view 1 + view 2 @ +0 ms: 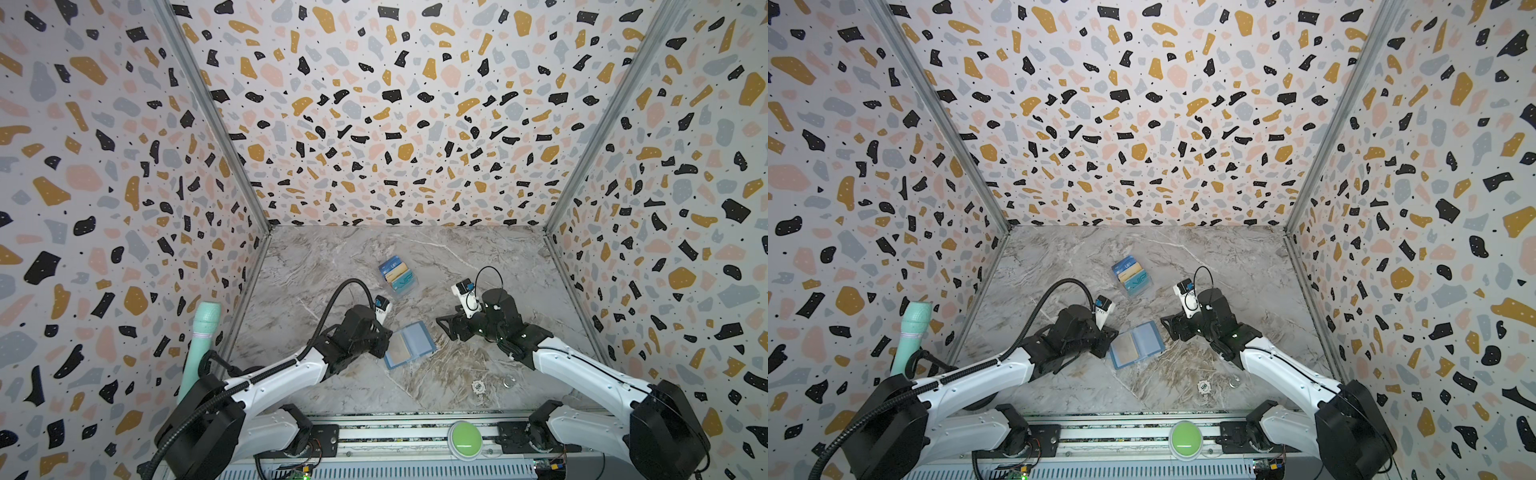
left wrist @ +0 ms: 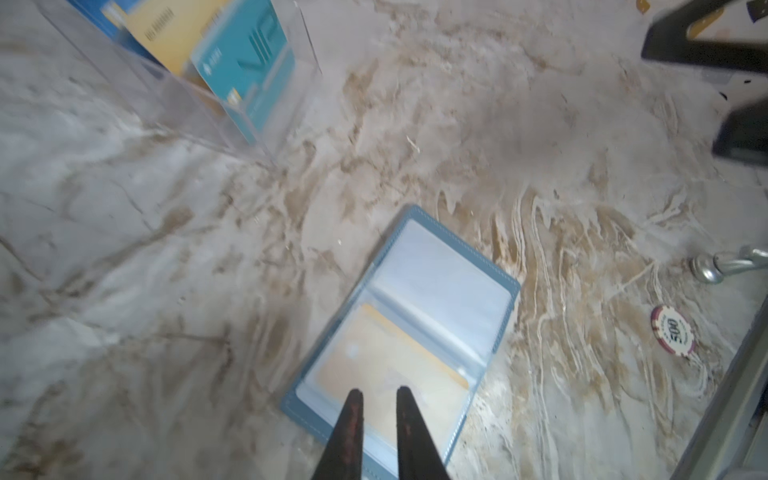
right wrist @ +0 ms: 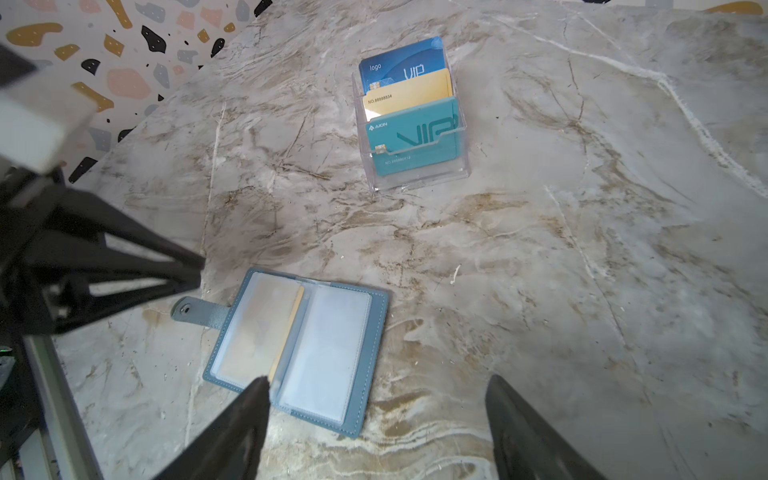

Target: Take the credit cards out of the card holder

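Left gripper (image 2: 379,392), barely open, is hovering over the yellow card (image 2: 386,353) in the card holder (image 2: 440,270); next, pinching its edge. Right gripper (image 3: 378,380): wide open.

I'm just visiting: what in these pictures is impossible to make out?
Tan card in the card holder: print blurred by the cloudy sleeve, both wrist views.
Left gripper fingers: tips hidden under the gripper's own body in both top views; plain to see in the left wrist view.
Small metal piece: cut off by the left wrist view's edge, too small in both top views.
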`<act>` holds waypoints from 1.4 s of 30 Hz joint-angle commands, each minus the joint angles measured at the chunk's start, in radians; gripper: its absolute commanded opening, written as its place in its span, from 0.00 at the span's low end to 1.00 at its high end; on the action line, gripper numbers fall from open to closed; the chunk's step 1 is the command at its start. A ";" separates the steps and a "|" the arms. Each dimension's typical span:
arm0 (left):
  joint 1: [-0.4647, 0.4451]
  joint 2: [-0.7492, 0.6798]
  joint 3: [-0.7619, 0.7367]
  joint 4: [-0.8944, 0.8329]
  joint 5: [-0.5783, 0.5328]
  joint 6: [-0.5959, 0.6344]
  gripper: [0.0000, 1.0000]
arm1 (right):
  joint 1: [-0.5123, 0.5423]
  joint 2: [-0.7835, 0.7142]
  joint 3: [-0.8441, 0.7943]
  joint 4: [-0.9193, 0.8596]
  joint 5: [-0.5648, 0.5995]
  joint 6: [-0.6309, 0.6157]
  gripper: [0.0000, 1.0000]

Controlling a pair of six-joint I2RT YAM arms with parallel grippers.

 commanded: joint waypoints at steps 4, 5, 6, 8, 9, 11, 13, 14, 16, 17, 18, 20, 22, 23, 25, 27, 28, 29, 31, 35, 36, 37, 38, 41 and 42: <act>-0.061 -0.020 -0.057 0.184 -0.130 -0.155 0.17 | 0.046 0.050 0.078 -0.023 0.061 -0.004 0.81; -0.064 -0.012 -0.063 0.184 -0.134 -0.162 0.16 | 0.054 0.060 0.081 -0.028 0.071 -0.003 0.81; -0.067 -0.003 -0.068 0.184 -0.138 -0.170 0.16 | 0.065 0.069 0.087 -0.032 0.081 -0.003 0.81; -0.074 0.010 -0.073 0.185 -0.140 -0.187 0.14 | 0.081 0.083 0.098 -0.046 0.106 -0.006 0.81; -0.078 0.014 -0.077 0.184 -0.140 -0.196 0.13 | 0.089 0.090 0.102 -0.050 0.117 -0.008 0.81; -0.087 0.014 -0.087 0.184 -0.142 -0.206 0.11 | 0.100 0.099 0.107 -0.058 0.129 -0.008 0.81; -0.092 0.005 -0.098 0.172 -0.170 -0.220 0.10 | 0.108 0.107 0.111 -0.058 0.133 -0.004 0.81; -0.094 0.000 -0.105 0.166 -0.176 -0.223 0.09 | 0.111 0.111 0.112 -0.057 0.133 -0.003 0.81; -0.095 -0.012 -0.124 0.166 -0.178 -0.228 0.09 | 0.118 0.122 0.117 -0.055 0.134 -0.001 0.81; -0.095 -0.018 -0.133 0.168 -0.175 -0.235 0.09 | 0.122 0.130 0.121 -0.055 0.137 -0.001 0.81; -0.094 -0.024 -0.142 0.166 -0.174 -0.239 0.08 | 0.126 0.137 0.124 -0.055 0.142 -0.002 0.81; -0.094 -0.033 -0.153 0.152 -0.191 -0.252 0.07 | 0.134 0.155 0.133 -0.058 0.149 -0.004 0.81; -0.094 -0.043 -0.167 0.141 -0.209 -0.262 0.07 | 0.145 0.173 0.141 -0.060 0.160 -0.005 0.81; -0.095 -0.047 -0.174 0.136 -0.216 -0.266 0.07 | 0.151 0.183 0.145 -0.058 0.166 -0.001 0.81; -0.095 -0.051 -0.185 0.128 -0.228 -0.276 0.06 | 0.160 0.202 0.153 -0.054 0.172 0.006 0.81; -0.094 -0.048 -0.192 0.116 -0.249 -0.292 0.05 | 0.173 0.226 0.166 -0.051 0.171 0.012 0.82; -0.094 -0.048 -0.195 0.111 -0.257 -0.301 0.04 | 0.179 0.236 0.174 -0.053 0.171 0.012 0.83; -0.094 -0.046 -0.200 0.112 -0.259 -0.307 0.04 | 0.188 0.249 0.183 -0.057 0.171 0.012 0.84; -0.094 -0.049 -0.210 0.120 -0.255 -0.317 0.03 | 0.207 0.275 0.207 -0.070 0.172 0.013 0.86; -0.094 -0.069 -0.245 0.147 -0.259 -0.342 0.03 | 0.259 0.344 0.267 -0.111 0.175 0.007 0.88; -0.094 -0.073 -0.254 0.153 -0.261 -0.345 0.03 | 0.272 0.361 0.280 -0.122 0.184 0.005 0.88; -0.095 -0.079 -0.263 0.158 -0.261 -0.348 0.03 | 0.286 0.383 0.295 -0.134 0.194 0.003 0.88; -0.095 -0.085 -0.273 0.165 -0.258 -0.351 0.02 | 0.302 0.402 0.309 -0.146 0.205 0.002 0.88; -0.094 -0.099 -0.300 0.184 -0.241 -0.360 0.03 | 0.337 0.442 0.327 -0.162 0.222 -0.005 0.89; -0.095 -0.103 -0.308 0.184 -0.239 -0.362 0.02 | 0.344 0.449 0.328 -0.163 0.221 -0.006 0.89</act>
